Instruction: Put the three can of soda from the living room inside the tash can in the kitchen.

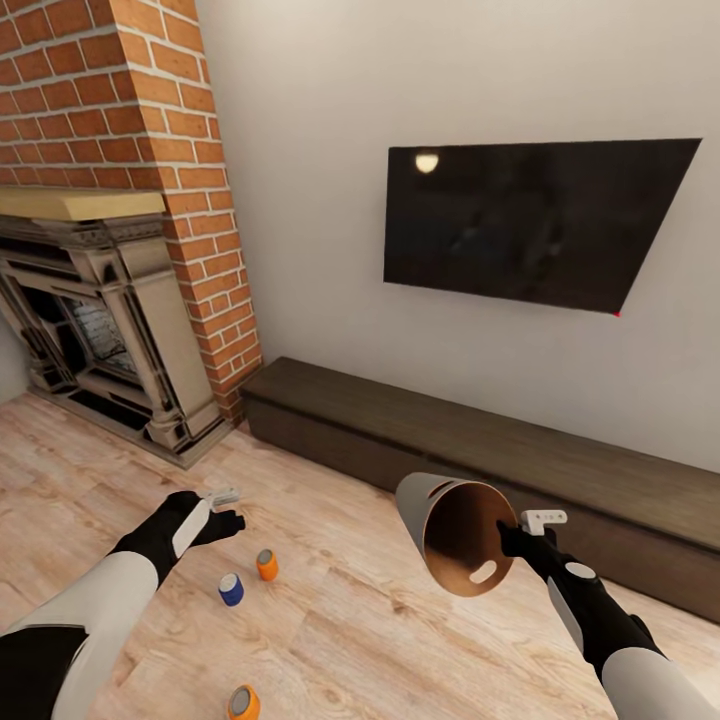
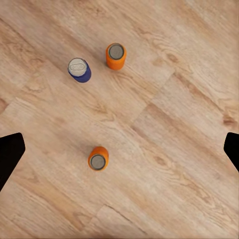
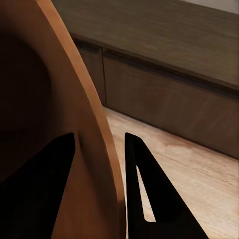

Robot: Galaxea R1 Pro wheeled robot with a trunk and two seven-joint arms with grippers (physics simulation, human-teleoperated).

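Observation:
Three cans of soda stand upright on the light wood floor: an orange can, a dark blue can beside it, and a second orange can nearer to me. My left gripper hovers open above them. The left wrist view looks straight down on the orange can, the blue can and the nearer orange can, with nothing between the fingers. My right gripper is shut on the rim of the trash can, held in the air on its side with its brown inside facing me. The trash can's wall sits between the right gripper's jaws.
A red brick fireplace stands at the left. A black TV hangs on the wall above a long low dark cabinet. Open wood floor lies between my arms.

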